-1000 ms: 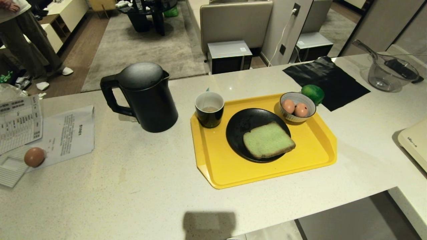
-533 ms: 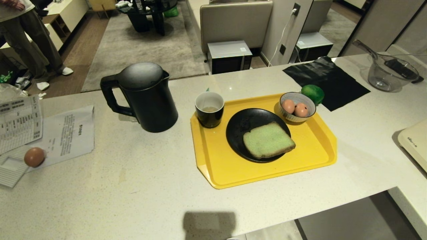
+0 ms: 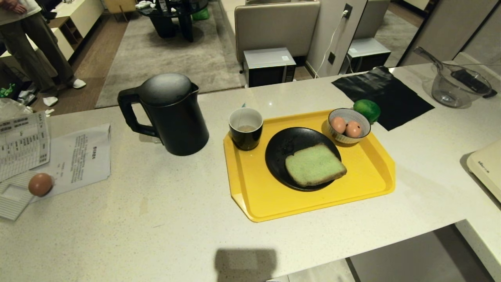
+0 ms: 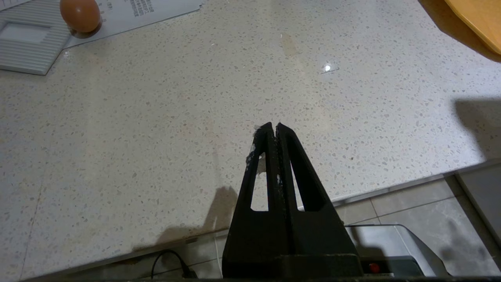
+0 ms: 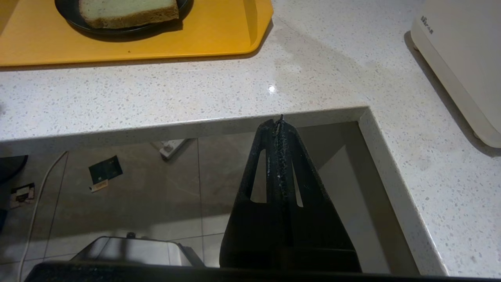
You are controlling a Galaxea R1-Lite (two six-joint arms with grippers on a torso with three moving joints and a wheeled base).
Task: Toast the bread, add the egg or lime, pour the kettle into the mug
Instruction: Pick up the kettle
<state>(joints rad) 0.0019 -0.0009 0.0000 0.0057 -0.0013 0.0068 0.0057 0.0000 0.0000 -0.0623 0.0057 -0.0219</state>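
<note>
Printed sheets (image 3: 76, 158) lying on the counter to the left of the kettle (image 3: 168, 113) carry dense printed lines and a bold vertical heading, none of it legible. A second tabulated sheet (image 3: 21, 143), further from the kettle on the same side, shows rows of figures too small to read. The white appliance (image 5: 462, 58), well to the right of the kettle, bears a small dark logo that cannot be made out.

Dim, warm overhead light falls on the counter (image 3: 156, 219), with small glare spots and a soft square shadow at its near edge; frames sharp, edges slightly bowed.
</note>
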